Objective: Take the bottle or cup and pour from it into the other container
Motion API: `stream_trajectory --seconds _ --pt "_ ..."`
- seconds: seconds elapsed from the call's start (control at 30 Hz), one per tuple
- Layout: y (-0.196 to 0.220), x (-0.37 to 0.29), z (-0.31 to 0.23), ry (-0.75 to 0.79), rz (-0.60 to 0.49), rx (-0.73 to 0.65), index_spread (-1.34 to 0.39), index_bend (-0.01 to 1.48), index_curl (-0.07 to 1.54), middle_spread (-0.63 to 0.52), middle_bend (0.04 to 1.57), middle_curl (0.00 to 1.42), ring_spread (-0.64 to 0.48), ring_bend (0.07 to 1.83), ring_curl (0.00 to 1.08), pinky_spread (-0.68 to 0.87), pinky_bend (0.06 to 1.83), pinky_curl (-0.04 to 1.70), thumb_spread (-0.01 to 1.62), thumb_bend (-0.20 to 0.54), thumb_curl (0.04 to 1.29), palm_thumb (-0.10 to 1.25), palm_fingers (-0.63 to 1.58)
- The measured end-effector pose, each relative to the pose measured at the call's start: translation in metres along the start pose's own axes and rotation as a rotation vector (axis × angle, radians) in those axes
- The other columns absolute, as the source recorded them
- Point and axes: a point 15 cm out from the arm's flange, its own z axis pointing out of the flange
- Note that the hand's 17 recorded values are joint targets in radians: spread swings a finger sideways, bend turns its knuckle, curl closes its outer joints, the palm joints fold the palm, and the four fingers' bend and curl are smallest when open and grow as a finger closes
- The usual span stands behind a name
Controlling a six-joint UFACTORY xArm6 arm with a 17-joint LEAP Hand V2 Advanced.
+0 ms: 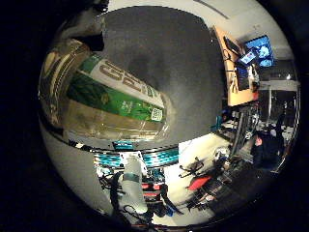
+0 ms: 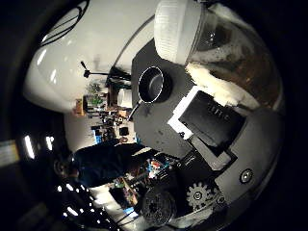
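A clear plastic bottle (image 1: 106, 92) with a green and white label and yellowish liquid fills much of the right little finger side palm view, close to the palm. In the right thumb side palm view the bottle's white cap (image 2: 178, 29) is on. My hand (image 2: 207, 125) has its black and white fingers curled against the bottle's side. A small dark pot with a metal rim (image 2: 151, 85) stands on the grey table (image 2: 144, 120), away from the bottle's cap.
The grey table top (image 1: 183, 58) stretches behind the bottle to its edge. Beyond it are an orange desk (image 1: 237, 72) with monitors (image 1: 257, 50), a potted plant (image 2: 94, 94) and room clutter.
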Motion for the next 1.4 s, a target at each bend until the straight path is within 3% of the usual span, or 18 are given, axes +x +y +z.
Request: stream_trajectory --seconds 0.4,1.1,1.4 --pt "-0.041 -0.049 0.012 0.227 -0.078 -0.082 -0.18 1.22 0.75 -0.1 1.41 0.67 -0.23 1.3 0.83 -0.2 1.31 0.99 0.72 -0.018 0.91 1.02 1.14" --pt "-0.073 -0.149 0.057 0.806 -0.396 -0.09 -0.18 1.21 0.75 -0.1 1.4 0.67 -0.23 1.3 0.83 -0.21 1.3 1.02 0.73 -0.018 0.91 1.02 1.14" --pt "-0.072 -0.186 0.098 0.886 -0.455 -0.093 -0.18 1.21 0.75 -0.1 1.4 0.67 -0.23 1.29 0.84 -0.21 1.29 1.03 0.73 -0.017 0.9 1.03 1.14"
